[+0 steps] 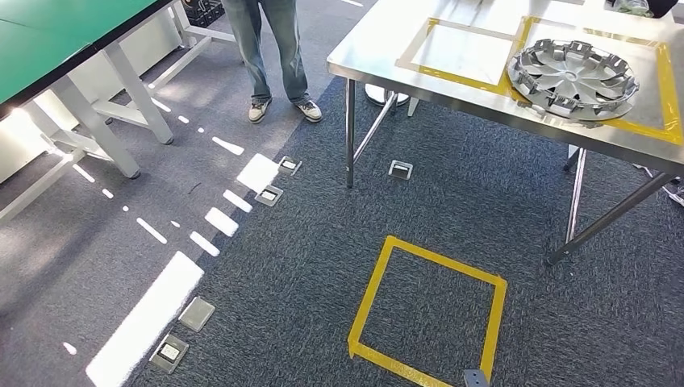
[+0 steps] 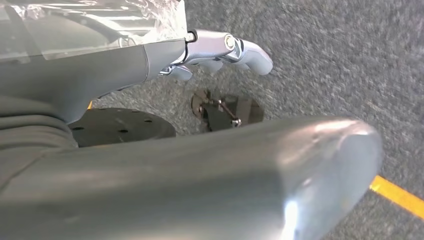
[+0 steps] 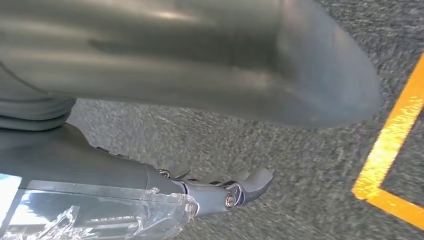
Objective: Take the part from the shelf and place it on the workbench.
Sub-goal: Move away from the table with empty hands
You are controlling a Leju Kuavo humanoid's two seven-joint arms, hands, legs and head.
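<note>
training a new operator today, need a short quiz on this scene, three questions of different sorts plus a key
1. True or false: the silver hubcap lies on the steel workbench inside a yellow tape outline.
2. What is marked on the carpet in front of the workbench?
A. a yellow tape square
B. a red circle
C. a blue arrow
3. Fill in: the left hand and right hand hang over the ____ and hold nothing.

Key
1. true
2. A, the yellow tape square
3. carpet
</note>
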